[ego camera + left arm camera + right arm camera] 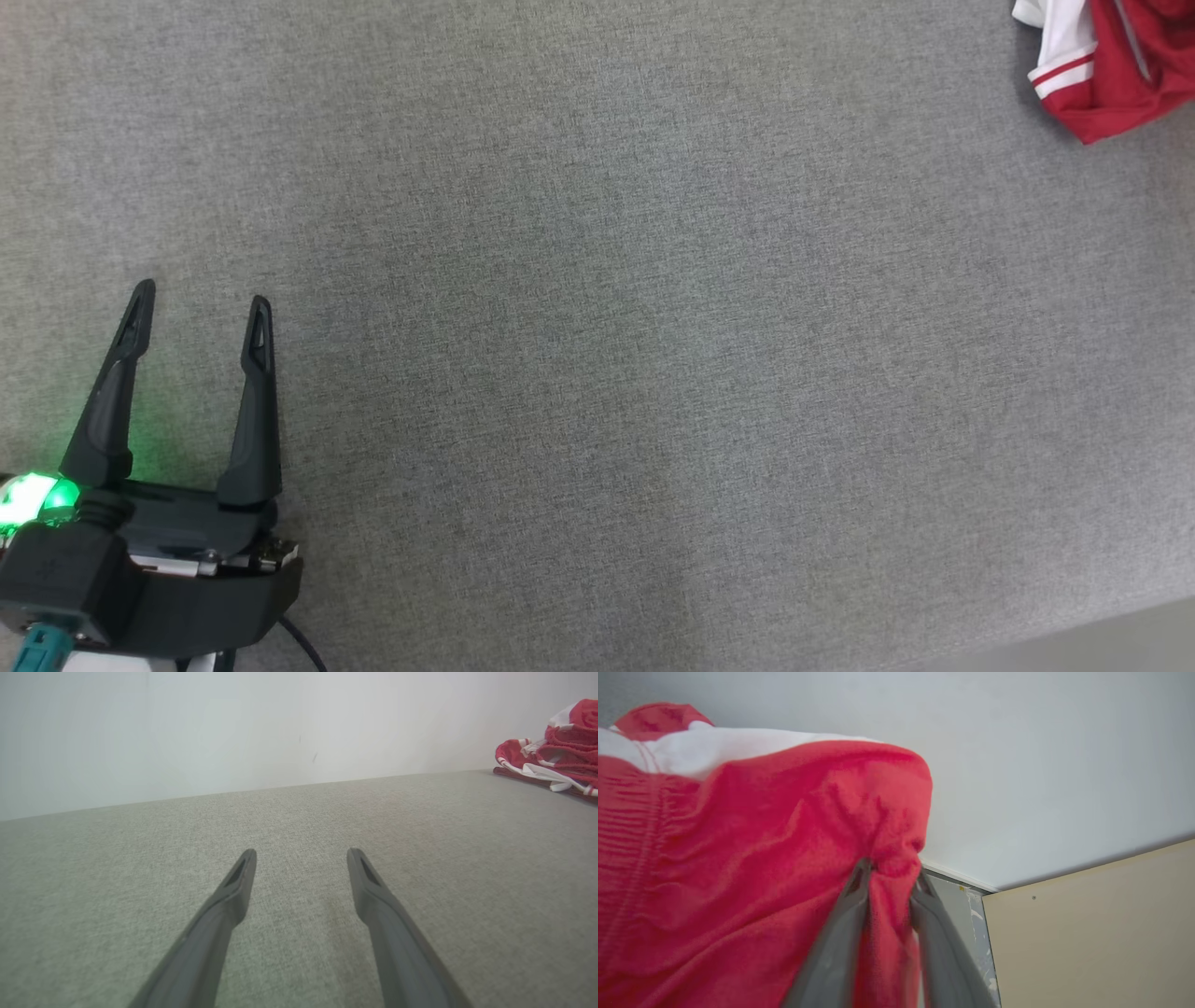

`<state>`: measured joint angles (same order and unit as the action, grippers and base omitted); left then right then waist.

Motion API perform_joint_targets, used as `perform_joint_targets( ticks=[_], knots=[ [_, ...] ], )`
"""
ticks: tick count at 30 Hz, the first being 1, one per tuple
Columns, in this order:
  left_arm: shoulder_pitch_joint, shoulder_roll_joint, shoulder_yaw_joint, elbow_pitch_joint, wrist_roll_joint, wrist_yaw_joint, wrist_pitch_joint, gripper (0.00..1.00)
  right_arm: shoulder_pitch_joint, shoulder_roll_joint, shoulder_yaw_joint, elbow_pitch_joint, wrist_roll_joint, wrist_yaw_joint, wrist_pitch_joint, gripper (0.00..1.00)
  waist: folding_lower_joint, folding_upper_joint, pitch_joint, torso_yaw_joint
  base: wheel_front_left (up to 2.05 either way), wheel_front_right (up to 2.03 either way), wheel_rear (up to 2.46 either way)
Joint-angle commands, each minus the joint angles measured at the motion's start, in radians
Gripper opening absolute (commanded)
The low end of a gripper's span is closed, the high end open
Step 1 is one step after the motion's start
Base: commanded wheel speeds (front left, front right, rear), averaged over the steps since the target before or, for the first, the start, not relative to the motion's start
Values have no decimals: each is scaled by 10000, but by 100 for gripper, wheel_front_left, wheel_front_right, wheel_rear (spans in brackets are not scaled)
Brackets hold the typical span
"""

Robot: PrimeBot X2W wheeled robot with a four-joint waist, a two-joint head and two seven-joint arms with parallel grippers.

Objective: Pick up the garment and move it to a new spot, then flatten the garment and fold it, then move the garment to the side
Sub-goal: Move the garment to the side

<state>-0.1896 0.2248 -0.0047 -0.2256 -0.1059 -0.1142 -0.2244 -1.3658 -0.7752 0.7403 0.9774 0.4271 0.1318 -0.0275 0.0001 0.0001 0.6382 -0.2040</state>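
The garment (1116, 79) is red with white trim and lies bunched at the far right corner of the grey fabric surface (597, 327). From the left wrist view the garment (558, 753) is a crumpled heap at the far right. My left gripper (203, 297) rests at the lower left, open and empty, far from the cloth; its fingers (302, 853) spread above bare grey fabric. In the right wrist view my right gripper (893, 870) has a fold of the red garment (761, 858) pinched between its fingertips, and the cloth drapes over the left half of that view.
The surface's front edge (1074, 644) cuts across the lower right corner. A pale wall (280, 732) stands behind the surface's far edge. Past the right gripper I see a white wall and a beige panel (1101, 933).
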Motion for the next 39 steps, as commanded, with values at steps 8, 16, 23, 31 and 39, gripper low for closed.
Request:
perform_joint_targets(
  ticks=[8,16,23,31,39],
  knots=[
    [72,-8,62,395,-132,132,-128,100,-193,551,-663,663,-380,-27,-748,100,-1,-1,-432,0,0,0,0],
    [603,-443,151,1304,-457,321,-369,100,595,1435,-1269,427,-5,-27,-2027,100,-1,-1,-2147,453,0,0,0],
    [1229,-699,349,1901,-582,392,-406,100,1875,2478,-2208,-221,260,-27,-2365,100,-1,-1,-3508,912,0,0,0],
    [1738,-988,459,2119,-616,361,-406,100,4191,3262,-3958,-1780,-361,-27,-2360,100,-1,-1,-4706,1511,0,0,0],
    [2234,-1158,589,2406,-617,272,-406,100,7378,4423,-5416,-3671,-1236,-27,-2363,100,-1,-1,-5774,2097,0,0,0]
  ],
)
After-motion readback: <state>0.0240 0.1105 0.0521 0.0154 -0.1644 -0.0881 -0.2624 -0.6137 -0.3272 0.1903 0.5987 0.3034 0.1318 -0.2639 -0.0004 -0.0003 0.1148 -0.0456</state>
